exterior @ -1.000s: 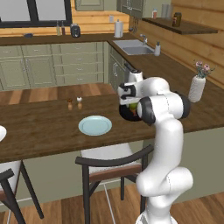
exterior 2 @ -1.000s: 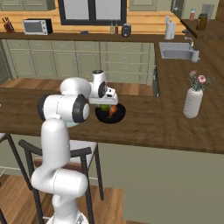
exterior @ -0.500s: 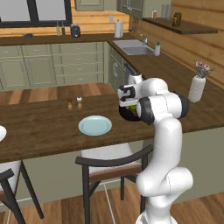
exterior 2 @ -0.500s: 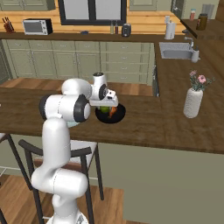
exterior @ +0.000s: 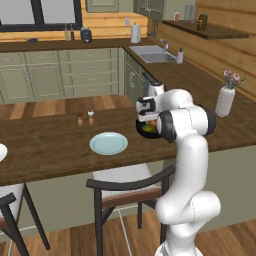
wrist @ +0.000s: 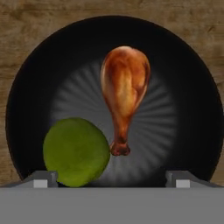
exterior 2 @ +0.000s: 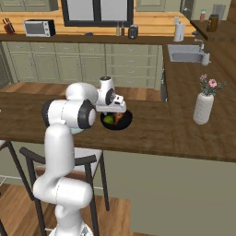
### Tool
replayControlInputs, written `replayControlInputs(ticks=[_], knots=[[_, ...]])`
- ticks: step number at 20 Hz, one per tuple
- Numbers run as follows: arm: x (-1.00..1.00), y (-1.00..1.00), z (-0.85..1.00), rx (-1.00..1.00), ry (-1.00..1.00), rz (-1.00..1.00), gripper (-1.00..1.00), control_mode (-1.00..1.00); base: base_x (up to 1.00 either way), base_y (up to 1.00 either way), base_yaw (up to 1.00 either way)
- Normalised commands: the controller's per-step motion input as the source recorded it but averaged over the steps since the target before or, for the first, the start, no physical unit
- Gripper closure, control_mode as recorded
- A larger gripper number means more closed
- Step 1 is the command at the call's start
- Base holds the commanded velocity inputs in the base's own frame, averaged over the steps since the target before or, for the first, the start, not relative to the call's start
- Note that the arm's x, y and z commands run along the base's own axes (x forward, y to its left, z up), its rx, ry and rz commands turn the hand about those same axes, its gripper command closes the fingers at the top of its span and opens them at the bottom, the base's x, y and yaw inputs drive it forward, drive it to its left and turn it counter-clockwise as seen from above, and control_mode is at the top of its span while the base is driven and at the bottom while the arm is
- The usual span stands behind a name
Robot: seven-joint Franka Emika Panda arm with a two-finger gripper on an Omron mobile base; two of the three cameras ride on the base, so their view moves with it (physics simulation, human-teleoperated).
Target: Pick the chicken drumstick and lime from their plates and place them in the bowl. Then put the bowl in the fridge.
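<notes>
1. The gripper [wrist: 112,180] is hanging directly over the bowl [wrist: 192,78], its fingers [wrist: 40,179] spread wide and released, grasping nothing; the two tips are standing far apart at the near rim.
2. The lime [wrist: 76,151] is lying in the bowl just beside one fingertip, its edge touching or nearly touching the bone end of the chicken drumstick [wrist: 124,89], which is resting across the bowl's middle with its fat end farther off.
3. Both foods seem to be in place, so the bowl itself is probably becoming the next thing to grasp.
4. Risk: the bowl is wide, glossy and deep, so a rim pinch is likely to be shallow and could slip or tip the bowl, rolling the lime out.
5. Risk: fingers coming down inside the rim could be nudging the lime against the drumstick.
6. Farther along the desk [exterior: 45,150], the pale blue-green plate [exterior: 108,143] is sitting bare, well apart from the bowl.
7. Beyond, a vase [exterior 2: 203,108] is standing on the desk, where a wide swing toward the fridge could be clipping it.
</notes>
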Motion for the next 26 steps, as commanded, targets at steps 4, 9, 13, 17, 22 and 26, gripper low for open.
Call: replayControlInputs(ticks=[4, 9, 13, 17, 22, 26], knots=[[-0.55, -0.55, 0.47, 0.19, 0.00, -0.21, -1.00, -1.00, 0.00, 0.00, 0.00], [-0.68, -0.32, 0.38, 0.26, 0.01, -0.22, -1.00, -1.00, 0.00, 0.00, 0.00], [-0.92, 0.06, -0.06, 0.06, -0.07, -0.17, -1.00, -1.00, 0.00, 0.00, 0.00], [-0.08, 0.16, -0.03, -0.03, -0.01, -0.04, -1.00, -1.00, 0.00, 0.00, 0.00], [0.34, -0.38, -0.19, 0.00, -0.01, 0.00, -1.00, -1.00, 0.00, 0.00, 0.00], [0.66, -0.22, -0.37, 0.00, -0.02, 0.00, -1.00, -1.00, 0.00, 0.00, 0.00]])
